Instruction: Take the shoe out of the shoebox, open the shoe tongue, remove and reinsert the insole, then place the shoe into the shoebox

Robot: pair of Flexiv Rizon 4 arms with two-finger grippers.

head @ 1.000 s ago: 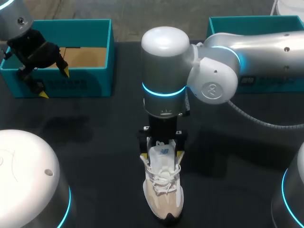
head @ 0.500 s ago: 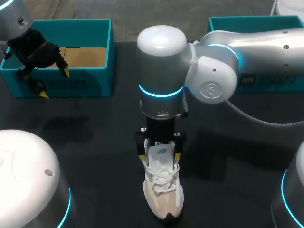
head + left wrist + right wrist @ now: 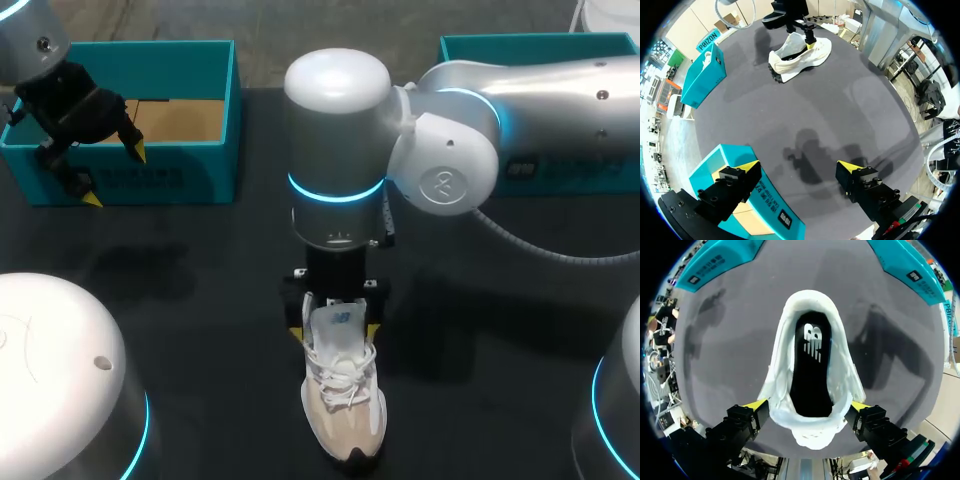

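Black insole [image 3: 812, 365] is shown only at the right wrist (unseen overhead); pale mesh shoe [image 3: 345, 410] is straddled by the released right gripper [image 3: 807, 405]; left gripper [image 3: 801, 166] is likewise spread.

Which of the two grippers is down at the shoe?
The right gripper, at the tongue of the white shoe mid-table; the left gripper hangs far off, over the teal shoebox.

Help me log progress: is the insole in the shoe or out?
In. The right wrist view shows the dark insole lying flat inside the shoe, filling its opening.
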